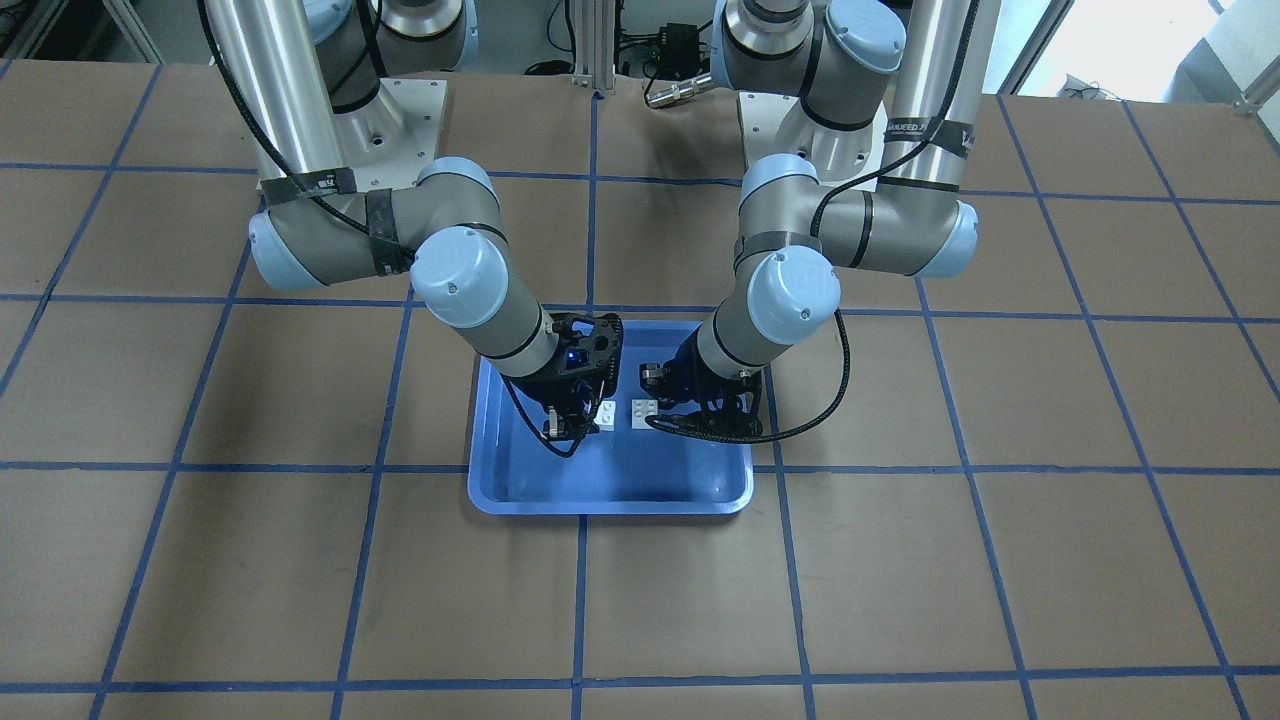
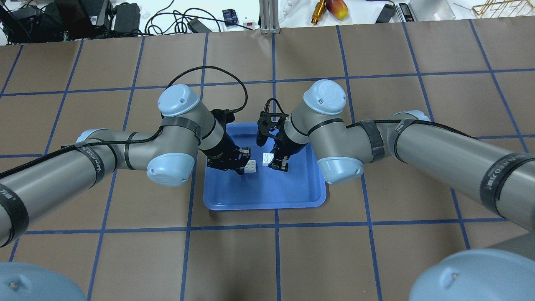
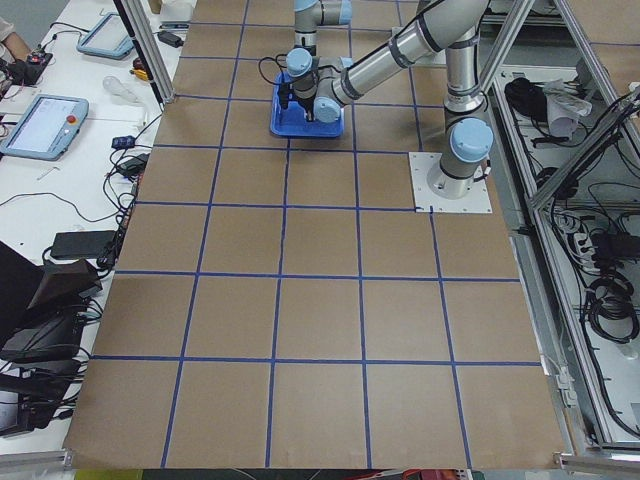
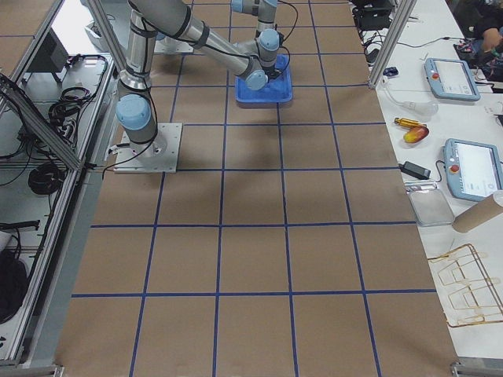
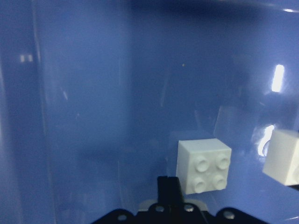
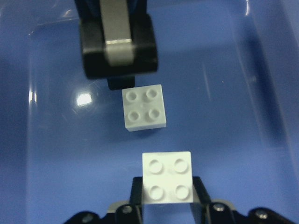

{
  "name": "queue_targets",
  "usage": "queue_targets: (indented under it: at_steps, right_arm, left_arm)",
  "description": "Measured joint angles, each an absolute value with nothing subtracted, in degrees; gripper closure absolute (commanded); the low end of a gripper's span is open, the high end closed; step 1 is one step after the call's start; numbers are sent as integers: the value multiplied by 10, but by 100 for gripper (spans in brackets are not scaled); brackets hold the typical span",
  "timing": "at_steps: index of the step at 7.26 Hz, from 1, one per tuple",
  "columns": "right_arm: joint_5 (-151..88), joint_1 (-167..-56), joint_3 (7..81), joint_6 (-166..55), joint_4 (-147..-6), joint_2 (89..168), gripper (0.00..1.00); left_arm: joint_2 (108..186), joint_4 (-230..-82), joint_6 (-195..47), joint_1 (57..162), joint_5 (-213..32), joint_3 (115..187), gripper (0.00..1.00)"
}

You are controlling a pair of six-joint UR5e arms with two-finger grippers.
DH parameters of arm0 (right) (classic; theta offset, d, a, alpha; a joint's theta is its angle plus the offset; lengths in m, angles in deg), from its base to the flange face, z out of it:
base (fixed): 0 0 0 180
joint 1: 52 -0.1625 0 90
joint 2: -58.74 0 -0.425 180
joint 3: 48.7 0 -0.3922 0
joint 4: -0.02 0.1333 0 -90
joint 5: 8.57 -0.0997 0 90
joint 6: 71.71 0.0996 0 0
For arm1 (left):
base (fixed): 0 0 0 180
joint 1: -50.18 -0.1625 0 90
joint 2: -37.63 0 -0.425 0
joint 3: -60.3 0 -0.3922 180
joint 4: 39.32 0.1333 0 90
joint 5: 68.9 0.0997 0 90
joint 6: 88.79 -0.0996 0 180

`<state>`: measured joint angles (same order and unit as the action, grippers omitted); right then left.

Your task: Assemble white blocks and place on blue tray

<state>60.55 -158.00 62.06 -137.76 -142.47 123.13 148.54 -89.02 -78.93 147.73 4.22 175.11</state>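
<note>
Both arms are leaning into the blue tray (image 2: 263,205), which sits mid-frame overhead on the brown taped surface (image 2: 376,259). There's plenty of bare blue floor in the tray's lower half, but it's tighter along the upper rim, where the wrists crowd in.

In the right wrist view, the right gripper (image 6: 167,189) sits at the bottom of the frame. It is set narrow, with a finger pressed to each side of a white block (image 6: 167,177), studs facing the camera. Just above it, a small gap away, is the second white block (image 6: 144,108).

The left gripper (image 2: 243,161) is right up against that second block. Both fingers show, shut together, just beside it in the left wrist view, so it is not clamped.
</note>
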Motion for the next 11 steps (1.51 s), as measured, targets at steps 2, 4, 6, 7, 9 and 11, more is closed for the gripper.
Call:
queue_targets:
  at_steps: [2,4,6,7,9,11]
  right_arm:
    - [625,-1594,618,-1357,-1455,1212,100]
    - [632,-1597,618,-1347,-1461,1210,100]
    - [633,-1601,618,-1337,-1462,1210,100]
    - [633,-1606,618,-1328,-1462,1210,100]
    - [633,-1612,618,-1320,-1461,1212,35]
    - [631,-1613,618,-1319,-1462,1216,0]
  left_arm:
    - [1485,-891,-786,1477,42,1752,100]
    - [1486,-891,-785,1477,42,1752,100]
    - [1486,-890,-784,1477,42,1752,100]
    - [1486,-889,-783,1477,42,1752,100]
    - [1485,-887,-783,1477,42,1752,100]
    - [1485,-887,-783,1477,42,1753,100]
